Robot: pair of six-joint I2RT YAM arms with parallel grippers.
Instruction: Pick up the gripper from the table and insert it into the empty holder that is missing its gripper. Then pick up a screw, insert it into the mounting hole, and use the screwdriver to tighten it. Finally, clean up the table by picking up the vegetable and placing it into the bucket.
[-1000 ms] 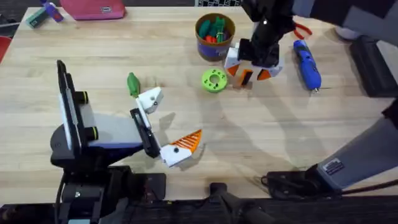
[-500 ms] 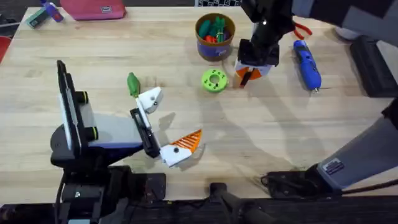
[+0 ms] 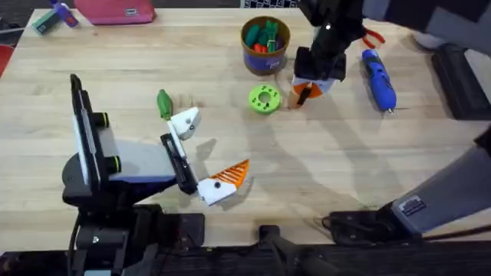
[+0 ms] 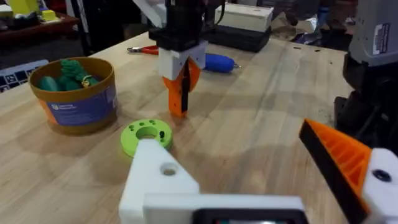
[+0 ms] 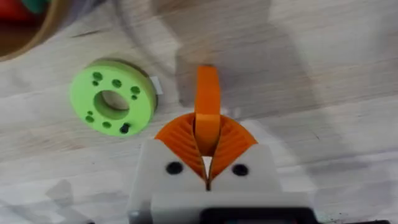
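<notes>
— Changed since a second ago? Right gripper (image 3: 308, 90) spread wide over the table back then, orange pads splayed to either side; now clamped tight, the small orange wedge pinched upright between the pads (image 5: 177, 138).
— And the wedge itself? Held just above or on the wood beside the lime-green disc (image 3: 265, 100), near the bucket (image 3: 265, 46); hard to say whether touching the table.
— Left side? Same as before. Left gripper (image 3: 201, 157) parked above the table, spread apart, one finger bearing the bare white holder (image 4: 163, 185), the other an orange tip (image 4: 339, 155), nothing between.
— Rest of the table? Unmoved. Vegetable (image 3: 163, 103) lay just beyond the holder. Screwdriver (image 3: 378, 78) flat on the right side, near the right arm.
</notes>
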